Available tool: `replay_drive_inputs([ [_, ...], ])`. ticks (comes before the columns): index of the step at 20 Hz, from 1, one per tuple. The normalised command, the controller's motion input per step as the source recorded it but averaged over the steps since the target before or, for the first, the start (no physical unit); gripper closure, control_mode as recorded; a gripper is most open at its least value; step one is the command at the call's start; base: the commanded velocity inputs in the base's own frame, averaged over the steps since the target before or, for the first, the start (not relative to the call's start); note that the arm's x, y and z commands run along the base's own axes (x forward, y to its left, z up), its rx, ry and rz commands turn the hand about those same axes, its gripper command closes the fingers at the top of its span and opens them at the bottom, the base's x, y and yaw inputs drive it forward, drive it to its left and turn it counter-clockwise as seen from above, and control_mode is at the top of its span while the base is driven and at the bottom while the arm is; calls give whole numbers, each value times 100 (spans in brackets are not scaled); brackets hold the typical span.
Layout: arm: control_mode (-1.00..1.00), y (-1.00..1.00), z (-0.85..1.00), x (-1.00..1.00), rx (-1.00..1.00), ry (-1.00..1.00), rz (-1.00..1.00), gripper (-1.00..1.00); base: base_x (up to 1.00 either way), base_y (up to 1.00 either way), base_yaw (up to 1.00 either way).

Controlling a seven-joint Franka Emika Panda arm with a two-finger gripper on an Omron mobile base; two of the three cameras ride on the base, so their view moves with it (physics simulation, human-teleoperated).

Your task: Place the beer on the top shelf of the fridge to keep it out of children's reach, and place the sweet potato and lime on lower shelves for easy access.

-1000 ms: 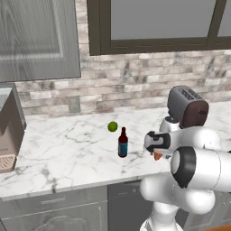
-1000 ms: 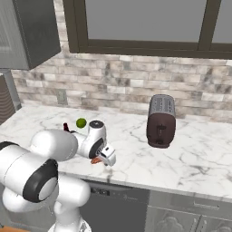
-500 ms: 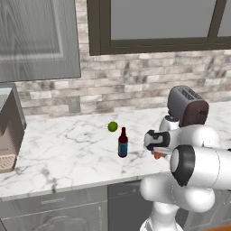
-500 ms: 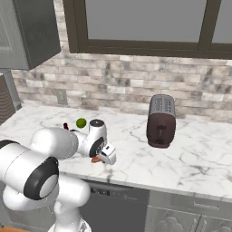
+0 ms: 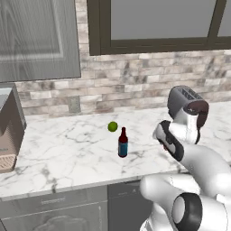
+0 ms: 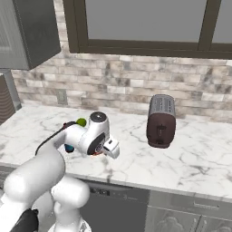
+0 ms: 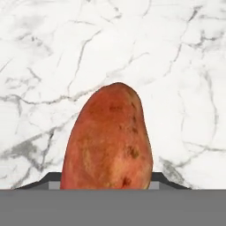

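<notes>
The tool [image 7: 107, 187] is closed tight on the sweet potato [image 7: 108, 139], low over the white marble surface [image 5: 67, 149] near its front edge. The beer [image 5: 122, 143] stands mid-surface, the lime [image 5: 112, 127] just behind it.

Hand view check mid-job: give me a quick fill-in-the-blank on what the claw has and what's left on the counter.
1. The claw is closed on the ____.
2. On the marble counter, the lime lies just behind the ____.
3. The beer stands ____ on the counter.
4. The dark appliance near the wall is a ____.

Missing words: sweet potato; beer; upright; toaster
</notes>
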Motion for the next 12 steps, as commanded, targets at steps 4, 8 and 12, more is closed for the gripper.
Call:
replay_drive_inputs([
  [4, -100, -1, 81, -85, 0, -36, 8, 100, 0, 0, 0],
  [8, -100, 0, 74, -70, 0, -38, 10, 100, 0, 0, 0],
  [12, -100, 1, 74, -52, 0, -32, 11, 100, 0, 0, 0],
])
